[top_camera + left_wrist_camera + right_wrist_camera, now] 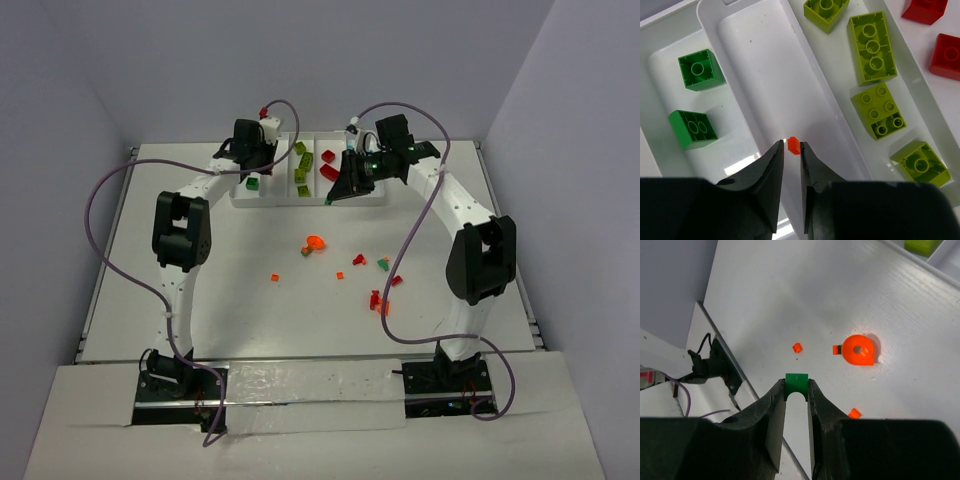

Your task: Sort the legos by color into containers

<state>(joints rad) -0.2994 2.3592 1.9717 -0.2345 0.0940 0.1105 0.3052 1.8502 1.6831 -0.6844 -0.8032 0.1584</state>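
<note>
Two arms work by the tray, each with one little brick at its tips.
The left gripper (791, 146) hangs over the second long slot (765, 75) of the white plastic tray (285, 203). Its black fingers are a tiny bit apart, with a tiny orange plastic bit (793, 144) right at the tips. I cannot tell if they pinch it. Square dark green bricks (697, 70) lie in the slot to the left, lime green bricks (871, 47) in the slot to the right, and red bricks (947, 55) one slot further. The right gripper (796, 390) is clamped on a small dark green brick (796, 382). It is above the white table (250, 320) near the tray, where a round orange piece (857, 350) lies.
</note>
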